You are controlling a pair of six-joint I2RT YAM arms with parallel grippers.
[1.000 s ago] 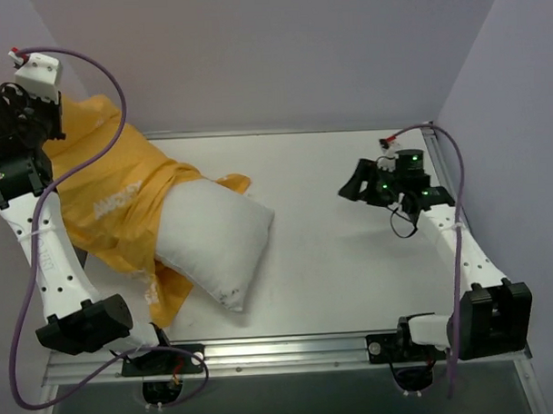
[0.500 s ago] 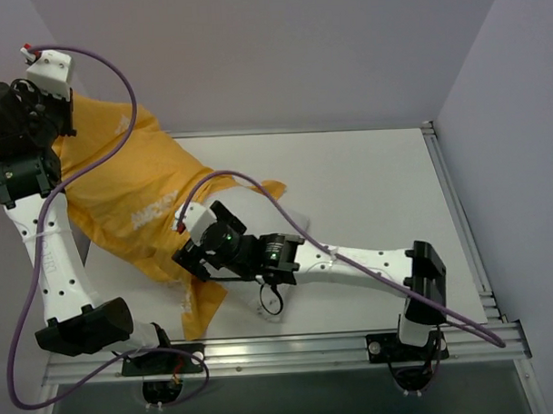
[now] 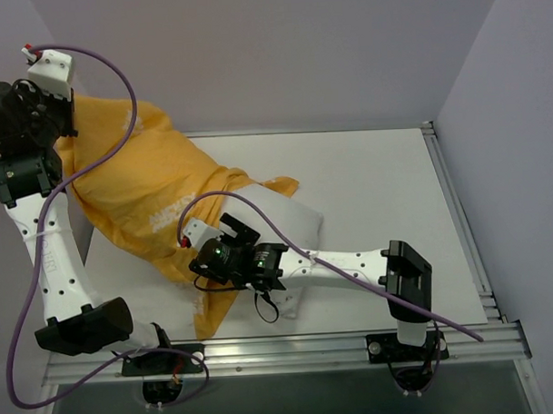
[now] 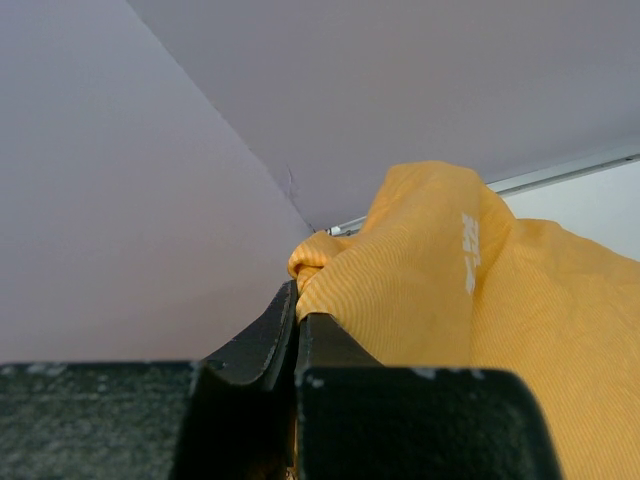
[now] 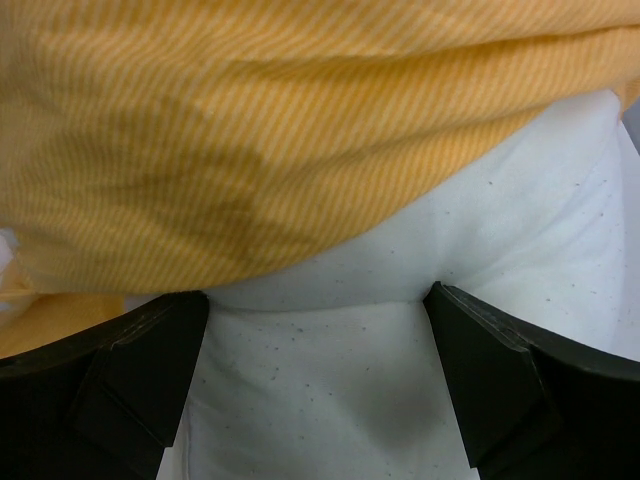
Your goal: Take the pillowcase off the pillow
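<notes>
While left tool [image 4: 296,300] pinches orange pillowcase [image 3: 140,189], right tool [image 5: 315,295] (wide) straddles plump white pillow [image 5: 520,200].

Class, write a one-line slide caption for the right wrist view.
Open right gripper straddles the white pillow where it emerges from the orange pillowcase.

Right claw [image 5: 315,300] spread wide, one black finger [image 5: 130,370] each side of pillow [image 5: 330,400], close beside it. Pillow white, finely speckled, creased across middle. Striped orange pillowcase [image 5: 250,130] above pillow, draped over its upper edge.
</notes>
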